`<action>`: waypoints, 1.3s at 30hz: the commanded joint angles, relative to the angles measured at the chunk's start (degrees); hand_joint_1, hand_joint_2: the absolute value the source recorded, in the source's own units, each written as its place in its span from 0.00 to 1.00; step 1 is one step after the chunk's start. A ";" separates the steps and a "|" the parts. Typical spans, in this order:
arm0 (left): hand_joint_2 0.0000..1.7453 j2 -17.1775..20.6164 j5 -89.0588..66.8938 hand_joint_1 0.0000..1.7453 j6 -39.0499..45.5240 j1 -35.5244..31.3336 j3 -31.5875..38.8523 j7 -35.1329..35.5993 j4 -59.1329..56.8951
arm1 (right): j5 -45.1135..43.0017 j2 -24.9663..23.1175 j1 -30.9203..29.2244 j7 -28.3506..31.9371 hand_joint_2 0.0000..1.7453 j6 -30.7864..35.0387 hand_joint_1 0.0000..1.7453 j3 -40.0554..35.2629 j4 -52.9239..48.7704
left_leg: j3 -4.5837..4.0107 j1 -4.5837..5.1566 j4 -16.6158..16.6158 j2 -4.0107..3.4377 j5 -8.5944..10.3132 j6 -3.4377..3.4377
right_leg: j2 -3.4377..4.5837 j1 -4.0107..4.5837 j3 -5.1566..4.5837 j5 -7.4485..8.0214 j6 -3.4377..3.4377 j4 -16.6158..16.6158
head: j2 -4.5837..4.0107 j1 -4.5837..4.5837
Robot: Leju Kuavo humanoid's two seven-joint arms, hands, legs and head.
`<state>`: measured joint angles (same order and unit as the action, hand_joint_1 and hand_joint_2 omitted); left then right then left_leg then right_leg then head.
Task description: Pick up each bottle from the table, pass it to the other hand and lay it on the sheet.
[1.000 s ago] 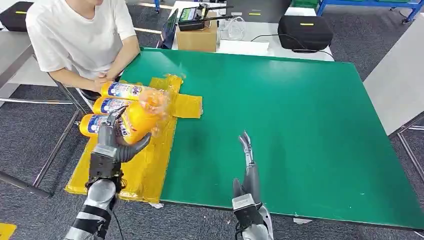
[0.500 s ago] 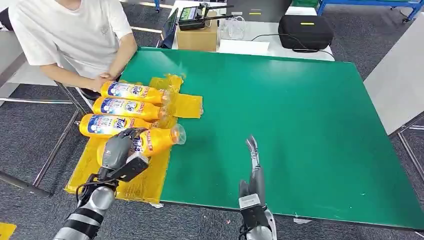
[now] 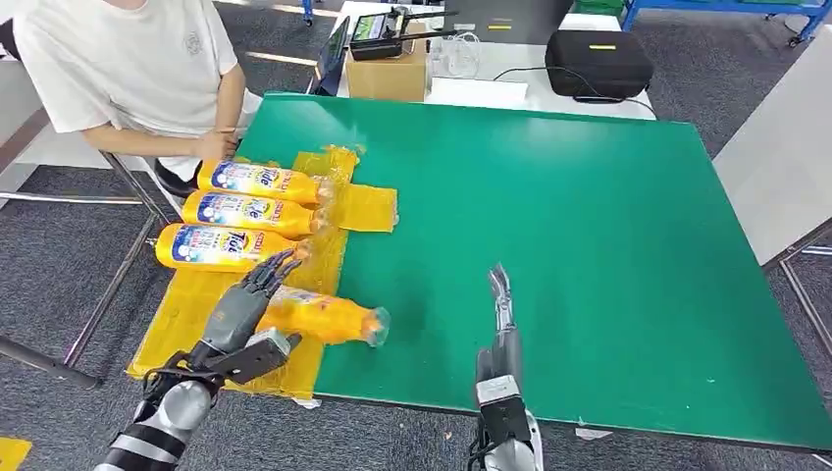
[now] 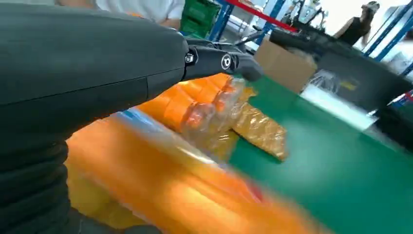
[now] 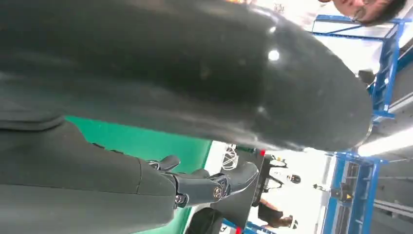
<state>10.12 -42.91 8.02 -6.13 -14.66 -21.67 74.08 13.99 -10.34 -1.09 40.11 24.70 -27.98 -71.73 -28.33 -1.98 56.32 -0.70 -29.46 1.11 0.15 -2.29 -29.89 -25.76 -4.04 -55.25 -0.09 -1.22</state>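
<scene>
Four orange plastic bottles with blue-and-white labels are seen on the crinkled yellow plastic sheet [image 3: 196, 314] that is spread over the left end of the green worktop [image 3: 589, 245]. Three of them [image 3: 245, 211] are laid side by side at the far part of the sheet, necks towards the middle of the worktop. The fourth bottle [image 3: 329, 319] is laid nearer the front edge, its clear neck reaching past the sheet onto the green surface. The left hand [image 3: 245, 304] is held just above its base with fingers spread, nothing being grasped. The right hand [image 3: 502, 304] is held over bare worktop, fingers straight and open, nothing held. A seated person in a white shirt [image 3: 137, 69] is seen beyond the sheet.
</scene>
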 commanded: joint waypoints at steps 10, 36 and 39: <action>1.00 10.95 -1.57 0.00 -15.66 -0.94 -14.38 0.09 -9.40 | -1.57 1.26 -5.06 -0.11 0.00 0.83 0.00 -0.77 5.46 | 0.42 0.00 -0.26 -0.06 0.00 -0.19 | 0.05 0.05 0.44 0.03 0.27 0.22 | 0.00 0.00; 1.00 -9.26 38.39 0.00 -14.08 2.88 0.30 -10.70 22.10 | 0.14 1.52 -3.87 -0.11 0.00 2.92 0.00 -1.51 3.23 | 0.36 0.01 -0.05 0.37 0.03 -0.14 | -0.35 0.03 0.51 -0.02 0.15 0.11 | 0.00 -0.02; 1.00 -10.58 40.32 0.00 -12.79 1.67 0.38 -10.03 22.66 | 0.46 1.35 -3.63 -0.11 0.00 3.04 0.00 -1.25 2.88 | 0.38 -0.03 -0.05 0.45 0.02 -0.20 | -0.42 0.09 0.56 -0.03 0.24 0.16 | 0.00 -0.02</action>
<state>10.81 -7.84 -6.60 -0.62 -18.69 -33.66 94.27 13.64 -10.27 -4.46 40.11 27.15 -29.05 -69.63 -27.89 -1.96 56.29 -0.52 -29.46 1.11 -0.03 -2.30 -29.43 -25.78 -4.02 -55.21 -0.09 -1.24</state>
